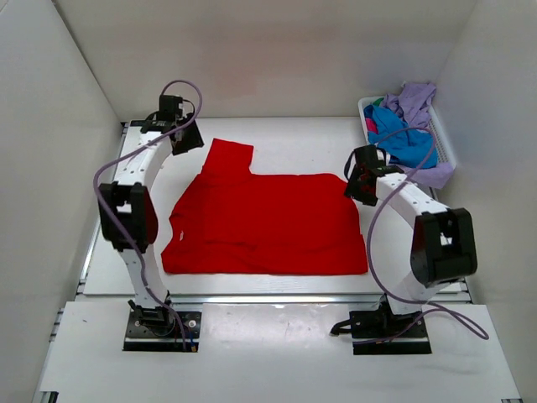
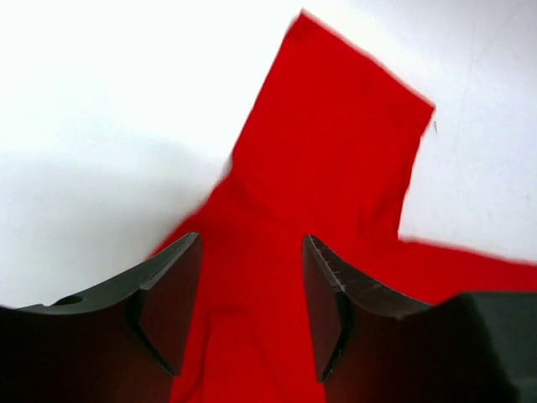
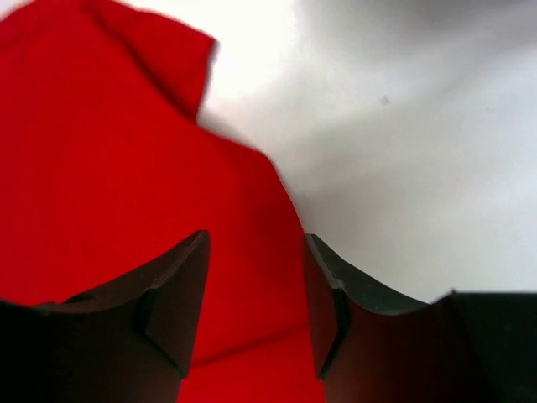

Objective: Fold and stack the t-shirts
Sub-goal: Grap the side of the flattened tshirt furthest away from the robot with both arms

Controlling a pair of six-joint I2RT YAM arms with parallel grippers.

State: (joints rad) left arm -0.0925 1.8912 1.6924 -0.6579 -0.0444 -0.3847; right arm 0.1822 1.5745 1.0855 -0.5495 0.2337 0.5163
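Left gripper [image 2: 252, 306]: released, over far-left sleeve [image 2: 336, 109]. Right gripper [image 3: 256, 306]: released, at far-right corner. Red t-shirt [image 1: 268, 227]: flat on tabletop [image 1: 294, 138]; soft, light, limp; probably best pinched at edges.

From above, the right gripper [image 1: 358, 186] covers the far right corner of the red t-shirt [image 1: 268, 222], and its own fingertips cannot be made out there. Both wrist views crop the shirt at their lower edges, and its hems are blurred. In the white basket [image 1: 362, 107], the blue t-shirt [image 1: 403, 138] and the lavender t-shirt [image 1: 417, 101] are tangled together, so the number of garments cannot be told.
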